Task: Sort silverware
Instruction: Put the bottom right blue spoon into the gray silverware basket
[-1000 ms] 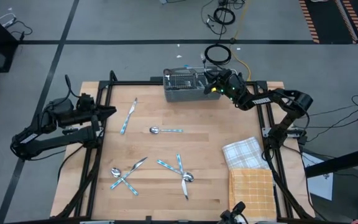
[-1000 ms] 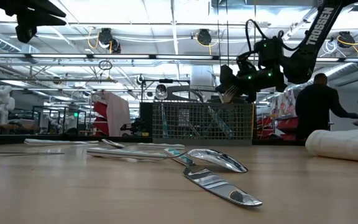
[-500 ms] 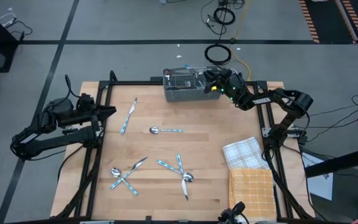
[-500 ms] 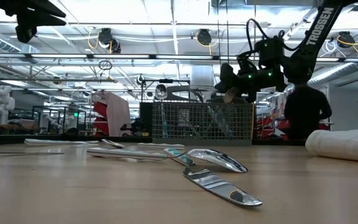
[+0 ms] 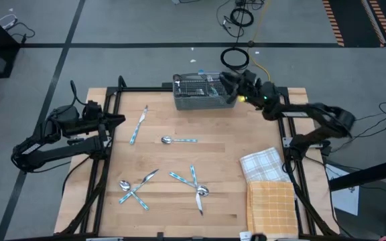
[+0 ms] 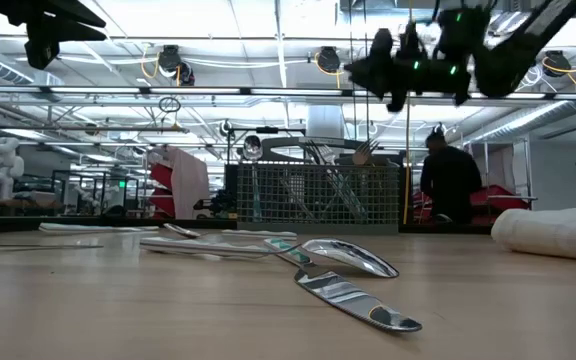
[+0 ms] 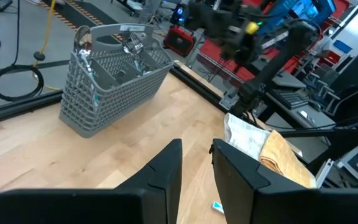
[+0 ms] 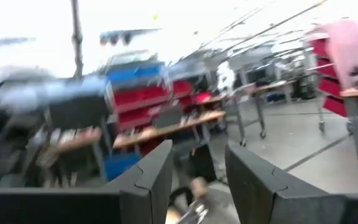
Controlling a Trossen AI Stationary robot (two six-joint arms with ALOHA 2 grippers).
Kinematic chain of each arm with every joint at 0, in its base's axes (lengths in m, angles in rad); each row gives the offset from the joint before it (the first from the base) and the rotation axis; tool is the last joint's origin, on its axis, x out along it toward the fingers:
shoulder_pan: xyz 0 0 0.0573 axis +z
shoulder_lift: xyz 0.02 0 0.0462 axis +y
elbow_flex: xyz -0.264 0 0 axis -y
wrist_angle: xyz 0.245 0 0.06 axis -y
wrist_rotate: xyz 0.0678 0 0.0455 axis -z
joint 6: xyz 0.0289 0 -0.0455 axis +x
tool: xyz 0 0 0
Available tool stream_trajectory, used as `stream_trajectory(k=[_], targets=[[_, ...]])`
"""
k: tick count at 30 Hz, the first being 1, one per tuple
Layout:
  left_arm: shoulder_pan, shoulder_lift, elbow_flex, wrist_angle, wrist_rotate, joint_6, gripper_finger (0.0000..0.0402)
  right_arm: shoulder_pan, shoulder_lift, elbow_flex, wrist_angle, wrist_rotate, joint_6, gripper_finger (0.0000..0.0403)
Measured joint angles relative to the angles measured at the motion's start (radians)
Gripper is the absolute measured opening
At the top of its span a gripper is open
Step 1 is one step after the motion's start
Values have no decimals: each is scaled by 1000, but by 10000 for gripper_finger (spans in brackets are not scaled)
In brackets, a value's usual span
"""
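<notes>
Glossy metal silverware (image 5: 177, 140) on matt wood table (image 5: 233, 147) (grey mesh caddy (image 5: 196, 92)).

One camera hangs high over me and looks straight down on the whole wooden table (image 5: 179, 161). Another sits low at the table top and looks flat across it into the room. My left wrist camera looks past my own fingers (image 7: 166, 177) at the grey basket (image 7: 114, 74) — the high and low cameras see that basket too. My right wrist camera points out at the room, I think — it is very smeared.
</notes>
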Motion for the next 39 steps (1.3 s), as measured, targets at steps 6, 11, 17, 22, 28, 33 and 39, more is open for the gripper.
stream_trajectory(k=[6, 11, 17, 22, 28, 33, 39], targets=[[0, 0, 0, 0, 1, 1, 95, 165, -301, 92, -585, 9, -170, 134], [0, 0, 0, 0, 13, 0, 95, 389, -315, 265, -1171, 55, -145, 134], [0, 3, 0, -1, 100, -1, 95, 661, -113, 388, -1389, 161, -33, 135], [0, 5, 0, 0, 113, -2, 95, 789, 120, 511, -1416, 167, 33, 135], [0, 5, 0, -1, 113, -2, 95, 866, 385, 701, -1485, 166, 17, 135], [0, 5, 0, -62, 113, 3, 95, 887, 521, 814, -1553, 162, 22, 135], [0, 5, 0, -156, 113, 6, 95, 907, 564, 837, -1542, 163, 72, 135]])
